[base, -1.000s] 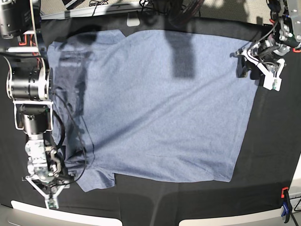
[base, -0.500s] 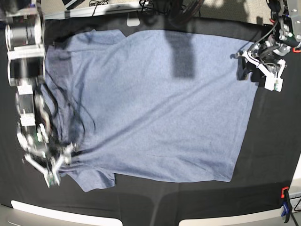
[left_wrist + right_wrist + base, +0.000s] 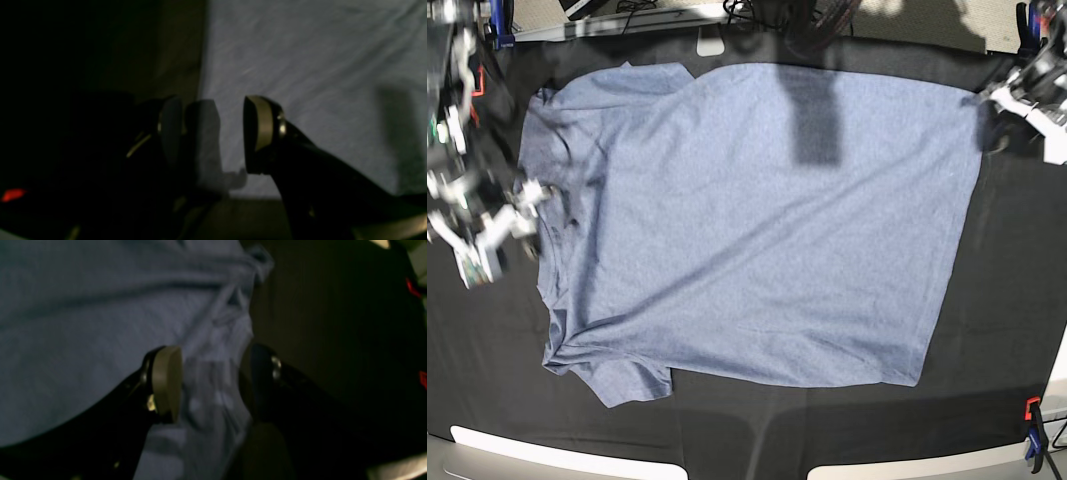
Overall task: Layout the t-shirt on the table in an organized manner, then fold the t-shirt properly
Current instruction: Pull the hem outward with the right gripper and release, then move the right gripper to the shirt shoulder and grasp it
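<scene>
T-shirt point(image 3: 757, 220): lies spread flat and plain side up on the table point(image 3: 1007, 300), filling most of its middle.
Long axis: runs left to right in the base view; collar and sleeves at the left, straight hem at the right.
Near-left sleeve point(image 3: 627, 380): sticks out toward the near edge, a little creased.
Writing: I can read none on the side that shows.
My left gripper point(image 3: 211, 133): jaws stand wide with nothing between them, hanging over the shirt's edge at the far right.
My right gripper point(image 3: 211, 381): jaws wide too, holding nothing, over the bunched cloth at the collar end on the left.
Surface: wrinkled black cloth, far wider than the shirt.
Clip point(image 3: 1033, 432): orange and blue, on the near-right edge.
Room: cables point(image 3: 647, 8) lie beyond the far edge.
</scene>
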### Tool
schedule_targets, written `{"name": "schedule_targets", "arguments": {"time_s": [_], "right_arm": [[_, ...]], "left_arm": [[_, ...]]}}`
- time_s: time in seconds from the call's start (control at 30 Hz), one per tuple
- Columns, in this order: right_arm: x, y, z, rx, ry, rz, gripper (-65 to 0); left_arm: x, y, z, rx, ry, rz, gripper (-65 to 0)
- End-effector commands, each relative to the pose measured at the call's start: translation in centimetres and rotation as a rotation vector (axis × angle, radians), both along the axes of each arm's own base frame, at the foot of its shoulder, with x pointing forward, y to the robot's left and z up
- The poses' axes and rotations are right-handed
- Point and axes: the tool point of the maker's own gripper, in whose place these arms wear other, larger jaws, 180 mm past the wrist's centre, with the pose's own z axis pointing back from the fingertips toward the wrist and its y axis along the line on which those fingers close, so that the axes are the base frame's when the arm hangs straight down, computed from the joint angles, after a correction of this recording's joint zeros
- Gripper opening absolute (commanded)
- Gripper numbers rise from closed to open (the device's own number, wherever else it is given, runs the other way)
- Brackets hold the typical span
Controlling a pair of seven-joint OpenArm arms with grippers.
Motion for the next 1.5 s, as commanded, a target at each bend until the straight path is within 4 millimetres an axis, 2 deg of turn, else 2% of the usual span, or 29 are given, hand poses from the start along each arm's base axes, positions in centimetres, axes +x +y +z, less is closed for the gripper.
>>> {"name": "schedule_targets", "arguments": {"time_s": [0.0,0.07,0.17,0.33,0.6,0.73,0.87,1.07,1.2,1.37,1.47], "right_arm": [[-0.2,0.1,1.5,-0.009,-0.049,0.014,-33.6],[-2.1,0.4,1.1,-0.010,-0.031,0.019,-33.6],[-4.4,1.4,0.5,0.003,-0.007,0.039,-33.6],[-6.9,2.7,0.2,0.036,0.005,0.044,-33.6],[-7.3,3.2,-0.2,0.050,0.013,0.050,-33.6],[-7.4,3.3,-0.2,0.047,0.020,0.059,-33.6],[-8.0,3.7,-1.0,0.027,0.070,0.098,-33.6],[-9.8,5.7,-2.4,0.060,0.178,0.218,-33.6],[-12.0,6.6,-2.9,0.066,0.236,0.279,-33.6],[-15.3,5.9,-3.9,0.015,0.342,0.329,-33.6],[-16.6,3.9,-4.5,-0.119,0.403,0.362,-33.6]], "left_arm": [[0.3,0.8,1.3,0.013,-0.043,0.005,-37.2],[-0.5,1.6,1.1,0.025,-0.023,0.024,-37.2],[-1.4,1.7,0.5,0.020,0.003,0.032,-37.2],[-2.3,1.7,-1.5,-0.032,0.043,0.072,-37.2],[-2.8,0.4,-3.3,-0.148,0.088,0.037,-37.2],[-2.2,-1.1,-2.6,-0.257,0.066,-0.001,-37.3],[-2.6,-2.0,-3.1,-0.273,0.107,-0.028,-37.3],[-2.9,-5.3,-4.2,-0.310,0.161,-0.121,-37.5],[-2.7,-5.9,-4.3,-0.318,0.159,-0.136,-46.7],[-2.5,-5.6,-4.1,-0.312,0.148,-0.130,-65.0],[-2.5,-5.6,-4.1,-0.312,0.148,-0.130,-65.0]]}}
